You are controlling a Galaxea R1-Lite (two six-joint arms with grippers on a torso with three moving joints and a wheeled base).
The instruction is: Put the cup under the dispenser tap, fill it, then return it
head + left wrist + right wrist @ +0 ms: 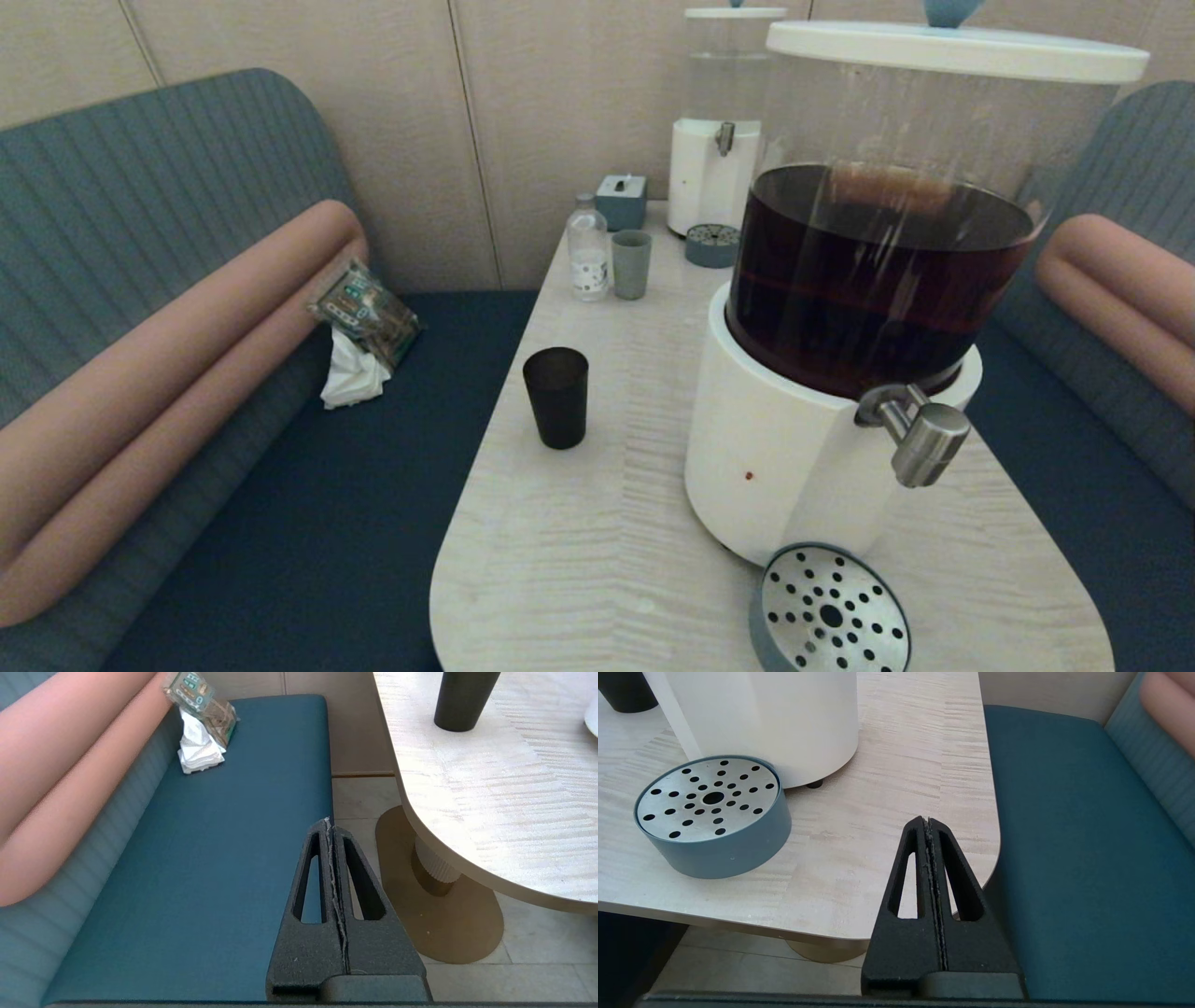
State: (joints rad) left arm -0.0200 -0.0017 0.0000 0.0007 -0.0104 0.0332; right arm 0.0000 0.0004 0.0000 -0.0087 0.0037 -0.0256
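The matte black cup [556,397] stands upright on the pale wood table [597,523], left of the big white-based dispenser [794,457] holding dark brown liquid. Its brushed-steel tap [920,434] juts out over a round perforated drip tray [829,611] near the table's front edge. Neither arm shows in the head view. My left gripper [328,822] is shut and empty, low beside the table over the blue bench seat, with the cup [462,700] far ahead on the table. My right gripper [927,820] is shut and empty at the table's front right corner, right of the drip tray [712,816].
A grey-green tumbler [631,264], a small clear bottle [588,247], a tissue box [622,201] and a second dispenser [724,140] with clear liquid stand at the table's far end. A snack packet and a napkin [359,336] lie on the left bench. Benches flank the table.
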